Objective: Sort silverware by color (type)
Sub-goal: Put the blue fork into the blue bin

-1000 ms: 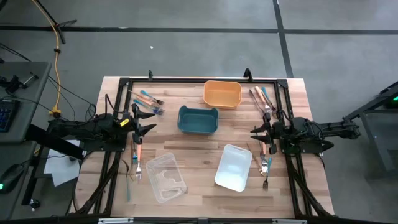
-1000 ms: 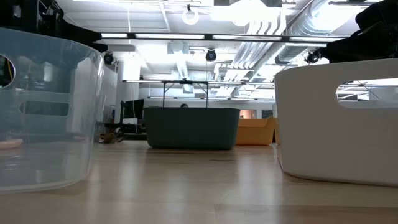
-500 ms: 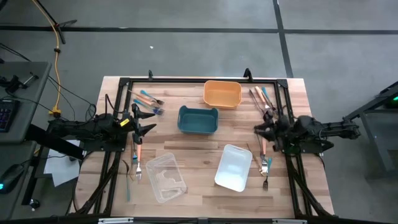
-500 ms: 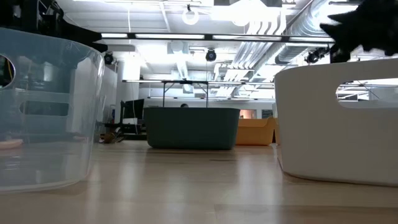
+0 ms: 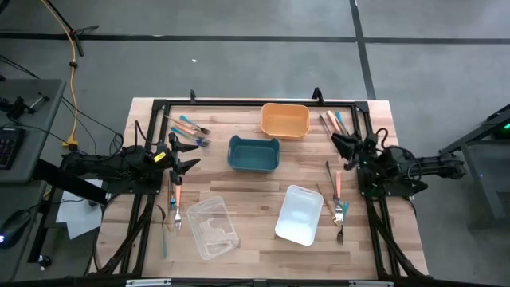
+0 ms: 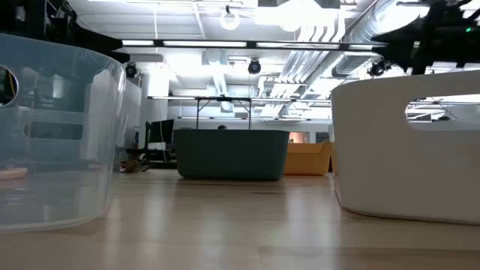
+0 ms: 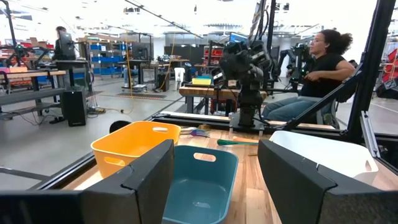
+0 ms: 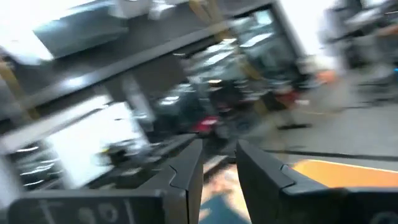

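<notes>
Silverware (image 5: 338, 188) lies loose at the frame's left and right edges; your four bins look empty, so nothing is sorted. Left gripper (image 5: 191, 155) waits, fingers apart; right gripper (image 5: 338, 142), fingers nearly together, holds nothing.

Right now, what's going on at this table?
Two robot arms are set to sort silverware, and none is sorted yet. The pieces lie in clusters along both sides of the table, and the four bins look empty. The left gripper hangs open over the left side; the right gripper is by the far right cluster.
</notes>
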Robot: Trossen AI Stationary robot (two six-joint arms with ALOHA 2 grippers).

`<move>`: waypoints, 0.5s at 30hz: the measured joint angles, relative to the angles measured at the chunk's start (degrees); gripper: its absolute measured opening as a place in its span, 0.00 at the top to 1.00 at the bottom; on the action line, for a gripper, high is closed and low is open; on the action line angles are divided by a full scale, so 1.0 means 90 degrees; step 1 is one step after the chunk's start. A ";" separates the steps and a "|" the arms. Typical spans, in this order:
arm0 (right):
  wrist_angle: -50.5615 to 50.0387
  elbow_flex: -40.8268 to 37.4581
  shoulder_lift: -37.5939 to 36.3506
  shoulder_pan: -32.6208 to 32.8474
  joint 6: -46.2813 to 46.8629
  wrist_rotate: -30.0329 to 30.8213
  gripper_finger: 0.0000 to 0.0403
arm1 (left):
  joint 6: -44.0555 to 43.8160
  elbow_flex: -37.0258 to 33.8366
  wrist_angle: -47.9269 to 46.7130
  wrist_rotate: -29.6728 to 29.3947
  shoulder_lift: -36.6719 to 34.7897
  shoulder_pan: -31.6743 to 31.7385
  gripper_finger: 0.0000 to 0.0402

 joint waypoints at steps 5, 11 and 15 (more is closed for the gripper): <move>-0.3230 0.1405 0.0843 -0.0474 0.0402 0.1107 0.72 | 0.0001 -0.0002 0.0000 0.0000 -0.0002 0.0000 0.44; -0.7261 0.3051 0.2469 -0.1358 0.2546 0.1242 0.59 | 0.0000 -0.0002 0.0002 0.0000 -0.0001 0.0000 0.44; -0.7959 0.3207 0.3629 -0.1993 0.3213 0.0561 0.55 | 0.0000 -0.0002 0.0000 0.0000 -0.0001 0.0000 0.44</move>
